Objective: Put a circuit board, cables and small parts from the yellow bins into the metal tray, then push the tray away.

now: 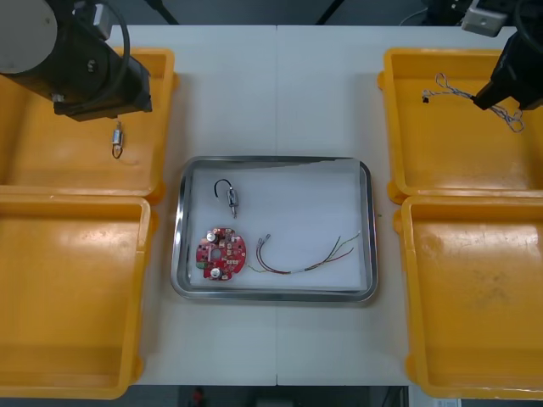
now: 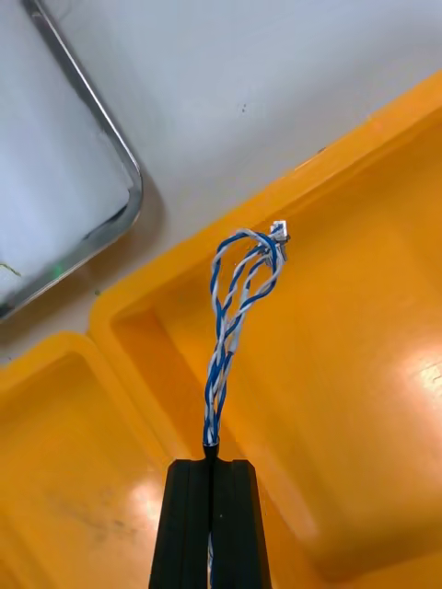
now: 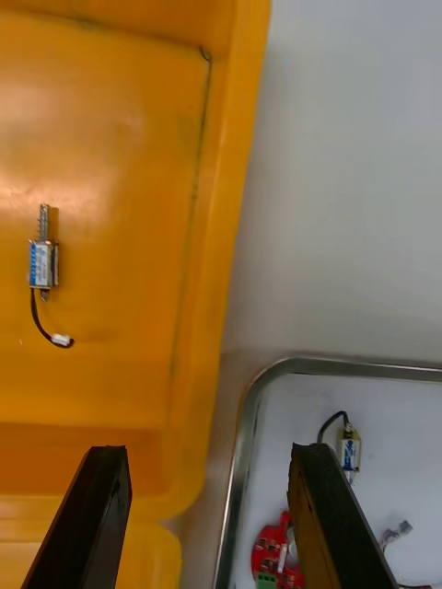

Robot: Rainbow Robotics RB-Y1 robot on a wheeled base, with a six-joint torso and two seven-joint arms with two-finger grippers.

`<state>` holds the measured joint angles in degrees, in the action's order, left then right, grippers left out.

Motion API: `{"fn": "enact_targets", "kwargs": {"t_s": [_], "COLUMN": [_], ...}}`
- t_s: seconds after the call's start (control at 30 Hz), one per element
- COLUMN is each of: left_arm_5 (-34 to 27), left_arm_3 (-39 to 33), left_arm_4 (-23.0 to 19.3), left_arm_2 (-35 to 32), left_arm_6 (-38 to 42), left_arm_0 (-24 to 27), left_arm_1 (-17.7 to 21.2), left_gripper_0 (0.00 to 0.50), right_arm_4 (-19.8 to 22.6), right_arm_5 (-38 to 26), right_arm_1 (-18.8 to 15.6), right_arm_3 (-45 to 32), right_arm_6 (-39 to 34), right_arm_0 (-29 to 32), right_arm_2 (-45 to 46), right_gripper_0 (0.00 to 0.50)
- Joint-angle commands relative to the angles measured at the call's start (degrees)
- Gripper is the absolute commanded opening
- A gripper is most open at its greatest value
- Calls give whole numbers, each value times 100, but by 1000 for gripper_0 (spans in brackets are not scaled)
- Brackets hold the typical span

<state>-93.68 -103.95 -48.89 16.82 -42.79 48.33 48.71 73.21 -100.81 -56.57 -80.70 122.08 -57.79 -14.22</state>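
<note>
My right gripper [image 2: 212,465] is shut on the twisted blue and white cable [image 2: 238,304], which hangs out from its fingertips over the far right yellow bin [image 1: 407,161]; in the front view the cable [image 1: 454,91] trails from the gripper [image 1: 490,95]. My left gripper [image 3: 210,502] is open above the edge of the far left yellow bin [image 1: 34,161], where a small metal part [image 1: 117,139] lies. The metal tray [image 1: 366,222] holds a round red circuit board [image 1: 222,253], a red and yellow cable [image 1: 310,259] and a small metal part [image 1: 227,193] with a black lead.
The near left yellow bin [image 1: 68,297] and the near right yellow bin [image 1: 475,297] have nothing in them. Bare table lies beyond and in front of the tray.
</note>
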Motion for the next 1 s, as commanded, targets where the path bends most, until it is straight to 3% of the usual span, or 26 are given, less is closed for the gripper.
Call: {"fn": "enact_targets", "kwargs": {"t_s": [0.03, 0.23, 0.5, 0.73, 1.0], "left_arm_5": [306, 622, 886, 1501, 2187], "left_arm_3": [358, 1052, 1764, 2318, 2714], "left_arm_4": [55, 196, 302, 310, 363], "left_arm_2": [-118, -118, -109, 93, 533], "left_arm_6": [78, -625, -1539, -1943, -1952], "left_arm_0": [256, 256, 256, 256, 256], "left_arm_1": [306, 332, 341, 341, 341], "left_gripper_0": [500, 500, 500, 500, 500], "right_arm_4": [9, 62, -53, -299, -993], "right_arm_5": [-123, -123, 325, 940, 1459], "right_arm_1": [173, 507, 700, 929, 1122], "right_arm_3": [-569, -1184, -1984, -2292, -2476], "right_arm_6": [-518, -1292, -1995, -1942, -1722], "right_arm_0": [-198, -198, -198, -198, -198], "right_arm_2": [183, 7, -740, -1557, -2489], "right_gripper_0": [0, 0, 0, 0, 0]}}
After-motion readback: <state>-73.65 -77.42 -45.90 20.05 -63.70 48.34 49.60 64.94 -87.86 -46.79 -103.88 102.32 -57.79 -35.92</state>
